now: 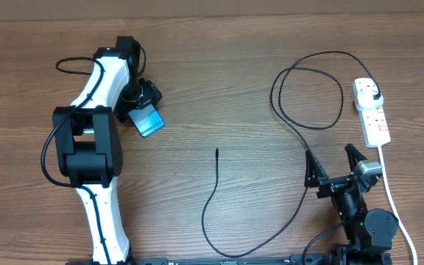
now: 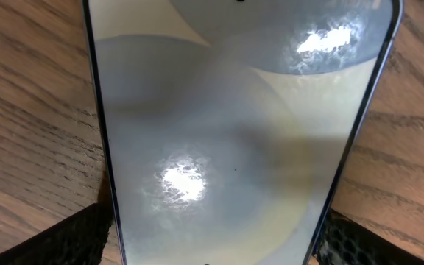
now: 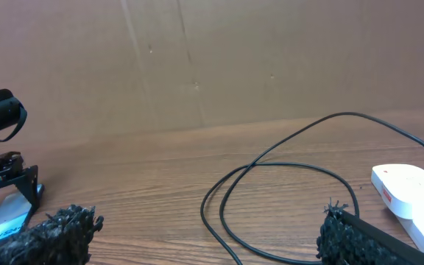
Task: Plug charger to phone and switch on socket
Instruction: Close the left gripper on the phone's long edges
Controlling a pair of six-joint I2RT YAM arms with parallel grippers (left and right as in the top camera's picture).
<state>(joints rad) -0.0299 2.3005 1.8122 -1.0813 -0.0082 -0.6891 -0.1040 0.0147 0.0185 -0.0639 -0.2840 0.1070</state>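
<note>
Brown wood-grain table (image 1: 219, 96). Plain cardboard wall (image 3: 271, 59) upright along table's far edge, faint vertical creases.

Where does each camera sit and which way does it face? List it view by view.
Overhead: above the wooden table, looking straight down; both arms, left pincer and right pincer show.
Left wrist: close over the flat blue-teal smartphone, which fills the view; its own black fingers flank it.
Right wrist: low, facing across the table to a cardboard wall; own fingers at the bottom edge.
Shared: overhead and right wrist both show the thin black charger cable and white oblong power strip.
</note>
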